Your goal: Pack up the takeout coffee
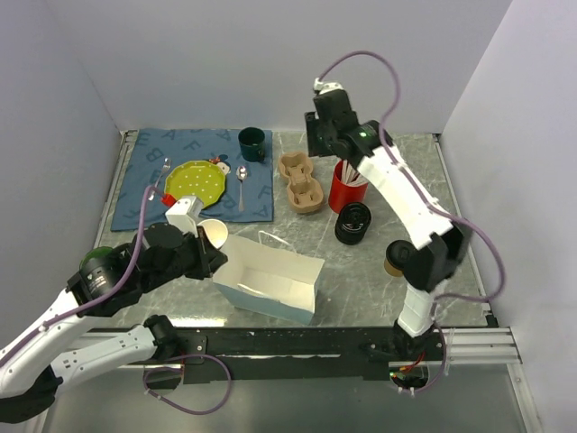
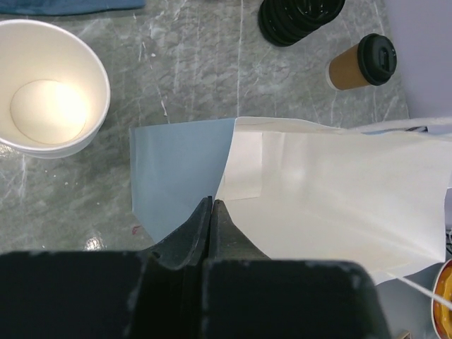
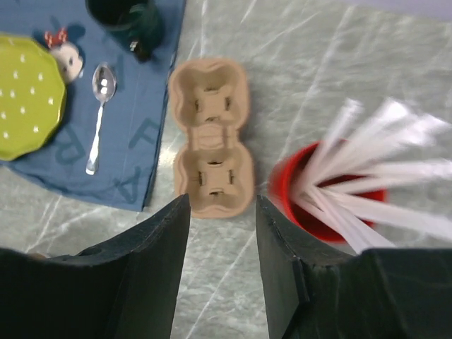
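The takeout coffee point(image 1: 394, 261), a brown kraft cup with a black lid, stands at the right, partly behind my right arm. It also shows in the left wrist view point(image 2: 364, 62). A paper bag point(image 1: 270, 276), light blue outside and white inside, lies open in the middle. My left gripper point(image 1: 216, 260) is shut on the bag's left edge point(image 2: 212, 205), with the blue outer wall on one side and the white inside point(image 2: 332, 191) on the other. My right gripper point(image 1: 315, 135) is open and empty point(image 3: 222, 212), high over the far side, above the tabletop between the cup carrier and the red cup.
A cardboard cup carrier point(image 1: 300, 183) and a red cup of wrapped straws point(image 1: 347, 188) stand at the back. A stack of black lids point(image 1: 352, 223) is near the coffee. A lidless paper cup point(image 2: 49, 88) stands left of the bag. A blue placemat point(image 1: 144, 180) holds a green plate, spoons and a dark green mug point(image 1: 252, 142).
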